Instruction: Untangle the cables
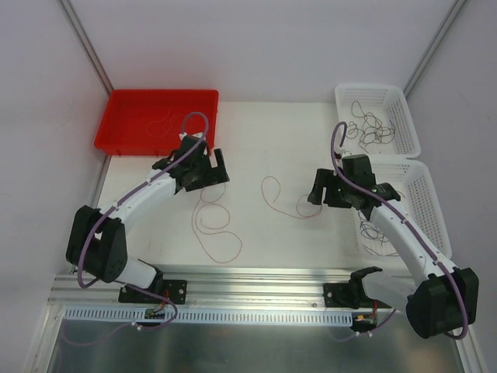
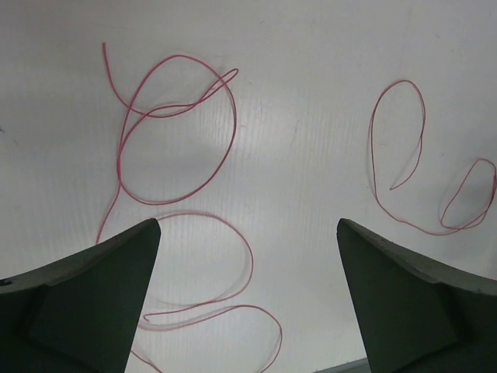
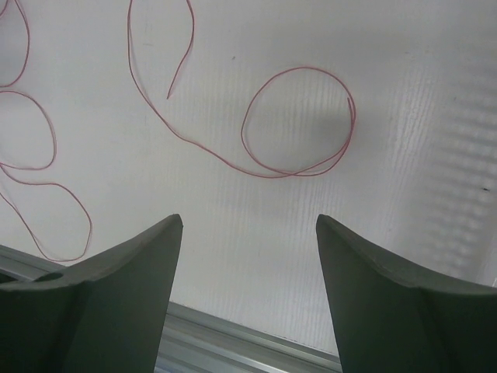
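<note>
From above, a red tray (image 1: 155, 120) sits at the far left; a faint thin strand seems to lie in it, though it is too fine to be sure. At the far right, a white basket (image 1: 396, 99) holds a dark tangle of cables (image 1: 369, 128). A second white basket (image 1: 423, 194) nearer the arms, partly behind the right arm, holds a few more thin wires (image 1: 377, 239). On the bare table, the left red cable (image 1: 216, 229) runs as stacked loops from under the left gripper (image 1: 208, 172) toward the near edge. The middle red cable (image 1: 279, 200) stretches left to right, its curl ending just beside the right gripper (image 1: 324, 190).

In the left wrist view, the dark fingers (image 2: 93, 295) stand wide apart with nothing between them. The looped cable lies on the table beneath, and the other lies to the right.

In the right wrist view, the fingers (image 3: 388, 295) are likewise spread and hold nothing. The middle cable's ring lies ahead of them, its free end pointing toward the near edge.
</note>
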Controlling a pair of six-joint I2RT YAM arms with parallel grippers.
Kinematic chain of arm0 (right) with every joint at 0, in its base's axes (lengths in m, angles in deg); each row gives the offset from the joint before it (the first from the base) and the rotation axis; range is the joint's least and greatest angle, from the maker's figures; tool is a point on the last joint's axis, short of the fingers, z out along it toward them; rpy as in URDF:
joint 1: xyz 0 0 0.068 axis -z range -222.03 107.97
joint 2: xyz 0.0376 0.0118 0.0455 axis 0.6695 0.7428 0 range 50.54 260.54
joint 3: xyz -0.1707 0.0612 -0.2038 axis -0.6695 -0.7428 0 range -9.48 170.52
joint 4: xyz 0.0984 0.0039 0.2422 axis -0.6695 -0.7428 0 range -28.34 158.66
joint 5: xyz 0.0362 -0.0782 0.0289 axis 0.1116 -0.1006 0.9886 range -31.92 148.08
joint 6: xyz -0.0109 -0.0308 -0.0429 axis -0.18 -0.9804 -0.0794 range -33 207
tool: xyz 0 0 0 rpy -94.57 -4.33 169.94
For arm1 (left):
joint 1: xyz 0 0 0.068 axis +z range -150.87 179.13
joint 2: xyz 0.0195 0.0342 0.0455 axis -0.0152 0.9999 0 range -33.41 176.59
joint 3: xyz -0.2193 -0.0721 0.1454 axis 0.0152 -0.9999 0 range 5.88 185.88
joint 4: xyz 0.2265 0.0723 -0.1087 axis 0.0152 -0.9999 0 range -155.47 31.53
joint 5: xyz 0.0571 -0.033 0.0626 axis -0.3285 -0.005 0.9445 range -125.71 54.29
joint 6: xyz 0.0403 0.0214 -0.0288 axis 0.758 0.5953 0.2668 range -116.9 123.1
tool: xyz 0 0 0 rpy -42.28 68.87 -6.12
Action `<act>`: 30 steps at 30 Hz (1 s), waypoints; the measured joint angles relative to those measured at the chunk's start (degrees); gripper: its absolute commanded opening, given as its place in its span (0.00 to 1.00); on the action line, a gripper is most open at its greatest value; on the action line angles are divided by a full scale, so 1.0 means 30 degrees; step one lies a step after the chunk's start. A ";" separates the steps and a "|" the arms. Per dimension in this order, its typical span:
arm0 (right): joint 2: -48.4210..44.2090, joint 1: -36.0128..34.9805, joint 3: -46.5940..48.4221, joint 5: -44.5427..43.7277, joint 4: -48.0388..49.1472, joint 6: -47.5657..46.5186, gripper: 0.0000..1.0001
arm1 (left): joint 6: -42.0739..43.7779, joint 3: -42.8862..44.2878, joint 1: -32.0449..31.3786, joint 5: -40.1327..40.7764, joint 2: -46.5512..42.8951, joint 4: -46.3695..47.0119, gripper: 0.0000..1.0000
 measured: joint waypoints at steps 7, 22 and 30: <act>-0.0714 -0.0007 -0.0189 0.0109 -0.0211 -0.0204 0.74 | 0.0707 0.0670 -0.1035 0.2645 0.2754 0.0335 0.99; -0.1770 -0.0007 -0.1239 0.0233 -0.0430 -0.0284 0.74 | 0.2259 0.3548 -0.1836 0.6127 0.8182 -0.0131 0.95; -0.2142 -0.0007 -0.1749 0.0291 -0.0590 -0.0401 0.74 | 0.1945 0.4160 -0.1836 0.6054 0.9063 -0.0481 0.72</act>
